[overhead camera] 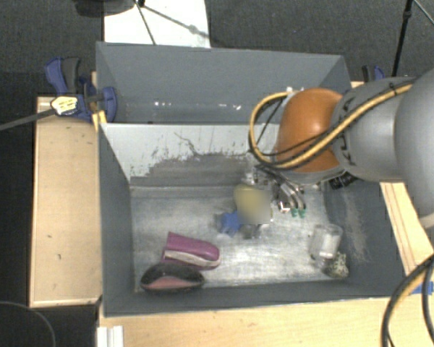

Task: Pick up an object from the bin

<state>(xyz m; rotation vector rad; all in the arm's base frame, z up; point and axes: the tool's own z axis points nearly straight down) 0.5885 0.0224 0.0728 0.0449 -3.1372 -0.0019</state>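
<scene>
My gripper [283, 198] hangs under the orange wrist cover, over the middle of the bin toward its back wall. A pale yellowish rounded thing [252, 204] sits right against the gripper's left side, and I cannot tell whether it is gripped. Just below and left of it a small blue piece [229, 223] lies on the bin floor. To the gripper's lower right a clear plastic piece [325, 241] rests near the right wall.
A purple and pink oblong thing [192, 251] lies at the front left, with a dark oval thing with a pink face [171, 279] just in front of it. A small speckled lump [338, 267] sits at the front right. The arm comes in from the right.
</scene>
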